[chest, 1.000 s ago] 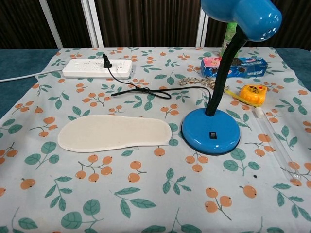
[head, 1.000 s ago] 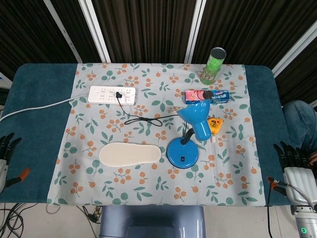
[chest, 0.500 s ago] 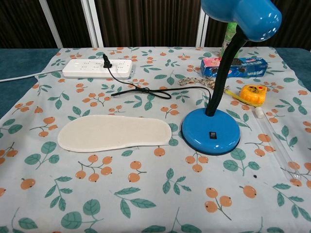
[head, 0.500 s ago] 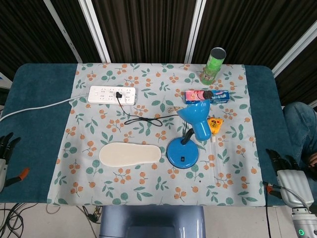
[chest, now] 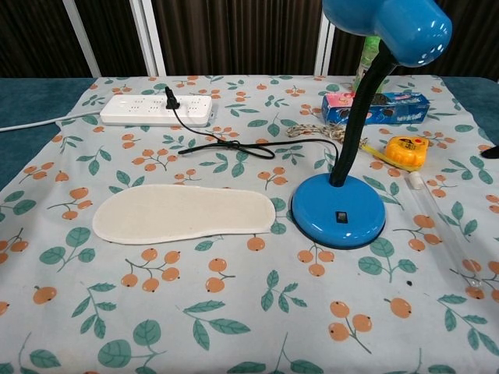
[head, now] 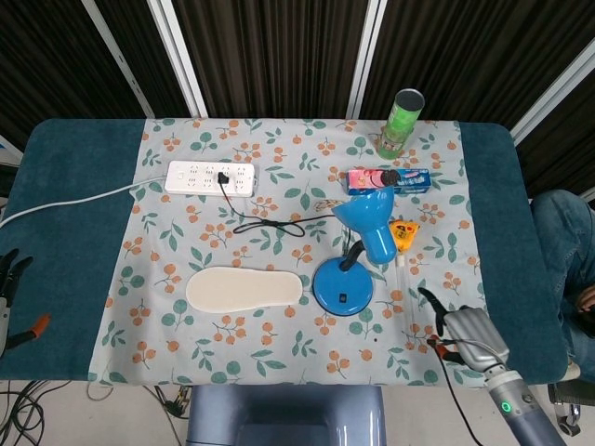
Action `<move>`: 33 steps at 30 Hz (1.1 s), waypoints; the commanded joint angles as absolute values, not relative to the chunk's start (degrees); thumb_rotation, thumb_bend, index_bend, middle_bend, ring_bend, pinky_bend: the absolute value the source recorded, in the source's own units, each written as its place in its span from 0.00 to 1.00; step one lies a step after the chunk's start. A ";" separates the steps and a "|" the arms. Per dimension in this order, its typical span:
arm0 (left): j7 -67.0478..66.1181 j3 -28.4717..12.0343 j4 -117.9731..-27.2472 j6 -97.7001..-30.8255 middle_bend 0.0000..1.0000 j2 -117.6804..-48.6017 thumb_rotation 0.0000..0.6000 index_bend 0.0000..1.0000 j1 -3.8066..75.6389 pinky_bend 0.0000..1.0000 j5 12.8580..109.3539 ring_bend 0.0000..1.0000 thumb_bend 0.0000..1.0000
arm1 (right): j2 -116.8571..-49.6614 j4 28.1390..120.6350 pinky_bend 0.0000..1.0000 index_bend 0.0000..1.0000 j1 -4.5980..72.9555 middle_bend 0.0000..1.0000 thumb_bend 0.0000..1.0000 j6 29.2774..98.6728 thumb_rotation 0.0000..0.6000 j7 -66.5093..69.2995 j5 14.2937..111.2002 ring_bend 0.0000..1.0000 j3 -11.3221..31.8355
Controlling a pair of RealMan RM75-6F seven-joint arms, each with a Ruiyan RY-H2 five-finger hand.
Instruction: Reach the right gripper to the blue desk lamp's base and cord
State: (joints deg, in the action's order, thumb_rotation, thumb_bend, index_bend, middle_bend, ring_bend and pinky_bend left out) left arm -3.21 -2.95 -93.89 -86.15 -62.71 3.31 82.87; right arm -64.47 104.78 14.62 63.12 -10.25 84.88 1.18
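Note:
The blue desk lamp stands right of centre on the floral cloth, with its round base (head: pixel 342 286) (chest: pixel 339 210) under its bent neck and shade (head: pixel 369 221). Its black cord (head: pixel 270 226) (chest: pixel 224 145) loops to the left and is plugged into the white power strip (head: pixel 210 177) (chest: pixel 156 110). My right hand (head: pixel 465 334) hovers over the cloth's front right corner, to the right of the base and apart from it; its fingers are apart and it holds nothing. A dark tip (chest: pixel 491 152) at the chest view's right edge is probably part of that hand. My left hand (head: pixel 8 277) is at the far left edge, fingers spread and empty.
A cream insole (head: pixel 244 289) lies left of the base. A clear tube (head: pixel 404 290) and a yellow tape measure (head: pixel 403 234) lie between the base and my right hand. A biscuit box (head: pixel 389 178) and a green can (head: pixel 403 121) stand behind the lamp.
My right hand has moved in from the table's right edge, leftward over the cloth toward the lamp base. The left hand has slipped slightly further out of view.

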 commanded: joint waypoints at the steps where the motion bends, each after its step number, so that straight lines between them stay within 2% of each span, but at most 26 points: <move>1: -3.41 -3.09 -94.19 -86.01 0.00 -62.64 1.00 0.10 3.28 0.09 82.48 0.00 0.22 | -68.40 104.56 0.57 0.04 17.58 0.63 0.54 58.91 1.00 -12.48 82.03 0.73 2.19; 6: -3.51 -3.13 -94.42 -85.78 0.00 -62.52 1.00 0.10 3.29 0.09 82.21 0.00 0.23 | -72.52 103.84 0.63 0.04 20.46 0.64 0.60 55.54 1.00 -16.63 77.69 0.73 3.19; 17: -3.39 -3.30 -94.67 -85.43 0.00 -62.41 1.00 0.10 3.30 0.10 81.66 0.00 0.23 | -79.18 101.80 0.73 0.04 25.30 0.64 0.60 51.77 1.00 -21.60 70.01 0.73 4.25; 33: -3.50 -3.51 -94.82 -85.36 0.00 -62.39 1.00 0.10 3.26 0.10 81.16 0.00 0.23 | -81.94 100.55 0.83 0.04 27.98 0.64 0.60 51.00 1.00 -23.52 66.76 0.73 3.70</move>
